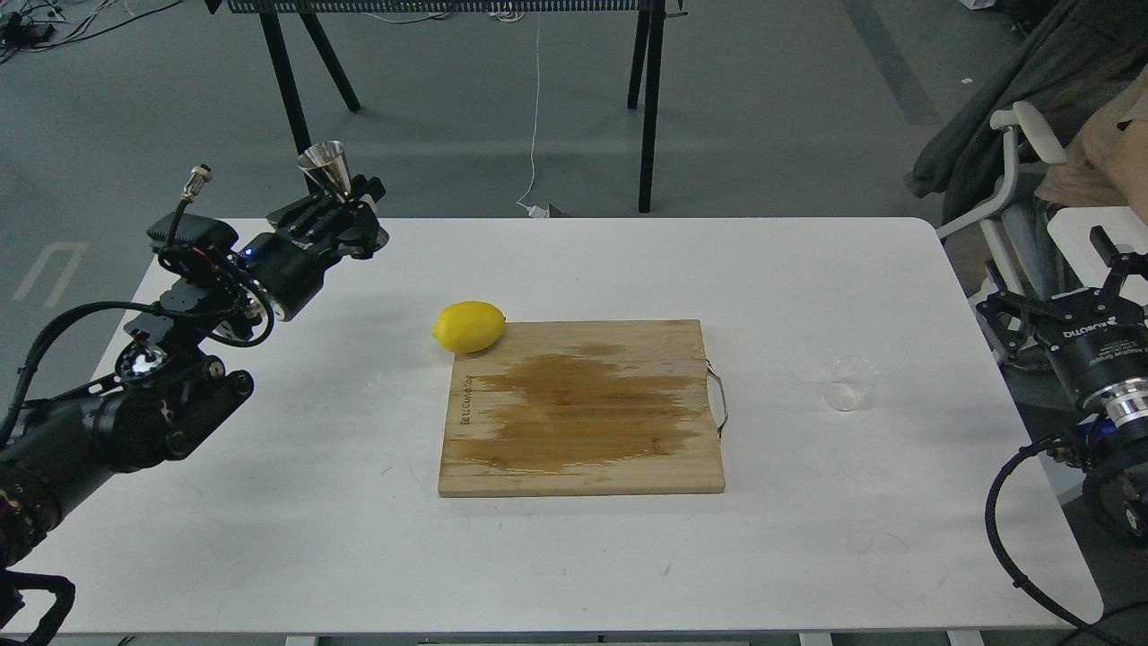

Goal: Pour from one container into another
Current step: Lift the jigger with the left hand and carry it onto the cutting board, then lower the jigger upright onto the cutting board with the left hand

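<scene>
The steel jigger (pixel 325 164) is held upright well above the table's far left part, with my left gripper (pixel 348 215) shut on its narrow waist. The clear cup (pixel 850 383) stands on the white table (pixel 269 538), to the right of the cutting board and far from the jigger. What it holds cannot be made out. My right gripper (pixel 1051 280) hangs open beyond the table's right edge, to the right of the cup and a little farther back, with nothing between its fingers.
A wooden cutting board (pixel 583 408) with a dark wet patch lies at the table's middle, metal handle on its right side. A lemon (pixel 469 326) rests at the board's far left corner. Black table legs stand behind; a chair is at right.
</scene>
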